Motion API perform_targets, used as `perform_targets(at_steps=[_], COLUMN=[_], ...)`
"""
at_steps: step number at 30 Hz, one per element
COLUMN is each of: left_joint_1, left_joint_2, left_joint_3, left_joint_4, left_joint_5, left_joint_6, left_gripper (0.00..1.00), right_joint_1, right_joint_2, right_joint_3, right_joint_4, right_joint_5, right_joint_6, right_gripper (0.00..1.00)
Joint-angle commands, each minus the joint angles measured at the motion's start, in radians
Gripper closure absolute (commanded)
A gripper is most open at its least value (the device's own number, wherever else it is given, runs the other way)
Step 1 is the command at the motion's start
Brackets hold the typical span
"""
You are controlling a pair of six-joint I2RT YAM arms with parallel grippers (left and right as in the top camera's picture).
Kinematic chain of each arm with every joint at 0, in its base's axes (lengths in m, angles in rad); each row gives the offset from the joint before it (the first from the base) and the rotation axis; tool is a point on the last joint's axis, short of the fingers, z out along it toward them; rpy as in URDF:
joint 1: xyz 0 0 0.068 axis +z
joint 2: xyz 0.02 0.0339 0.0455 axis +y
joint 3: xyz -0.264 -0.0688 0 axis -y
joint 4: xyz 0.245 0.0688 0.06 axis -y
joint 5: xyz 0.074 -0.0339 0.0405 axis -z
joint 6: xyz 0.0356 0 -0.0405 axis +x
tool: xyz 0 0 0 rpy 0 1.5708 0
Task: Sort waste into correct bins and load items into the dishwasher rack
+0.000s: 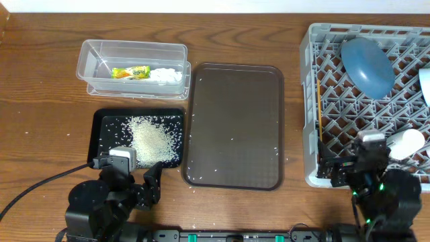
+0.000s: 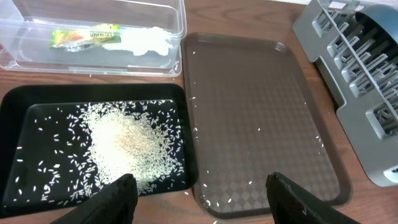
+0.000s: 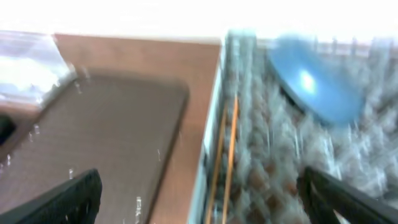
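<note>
The clear tub [image 1: 133, 47] at the back left holds the yellow-green wrapper [image 1: 131, 72] and white tissue [image 1: 164, 74]. The black tray [image 1: 101, 134] in front of it holds a pile of rice [image 1: 151, 138]. The grey rack [image 1: 312, 101] at the right holds a round blue plate [image 1: 366, 66], chopsticks [image 1: 318, 111] along its left wall and a white cup [image 1: 406, 143]. My left gripper [image 2: 202, 202] is open and empty over the near edges of the black tray and the brown tray. My right gripper [image 3: 205, 199] is open and empty over the rack's near left corner; its view is blurred.
A large brown serving tray [image 1: 235, 128] lies between the black tray and the rack, with a few stray rice grains on it. A few grains lie on the wood near its front left corner. Another white item [image 1: 426, 84] shows at the rack's right edge.
</note>
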Motion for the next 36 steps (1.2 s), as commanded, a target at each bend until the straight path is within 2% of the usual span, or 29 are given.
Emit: perform_targets(at_steps=[1, 7, 12, 14, 36], left_joint_1=[-0.003, -0.003, -0.003, -0.003, -0.003], left_joint_2=[-0.002, -0.002, -0.002, -0.002, -0.002], left_joint_3=[-0.005, -0.005, -0.005, -0.005, -0.005], left_joint_4=[0.001, 0.001, 0.001, 0.001, 0.001], left_joint_5=[-0.012, -0.012, -0.012, -0.012, -0.012], left_joint_6=[0.017, 0.017, 0.017, 0.017, 0.017], left_gripper=[0.31, 0.31, 0.31, 0.31, 0.31], right_joint_1=[0.05, 0.057, 0.054, 0.055, 0.054], right_joint_2=[-0.109, -0.282, -0.336, -0.337, -0.333], right_joint_3=[-0.144, -0.401, -0.561, -0.571, -0.571], right_joint_4=[0.129, 0.441, 0.602, 0.527, 0.526], right_joint_5=[0.007, -0.035, -0.022, -0.008, 0.0], right_joint_6=[-0.011, -0.007, -0.011, -0.011, -0.011], right_gripper=[0.01, 0.01, 0.01, 0.01, 0.01])
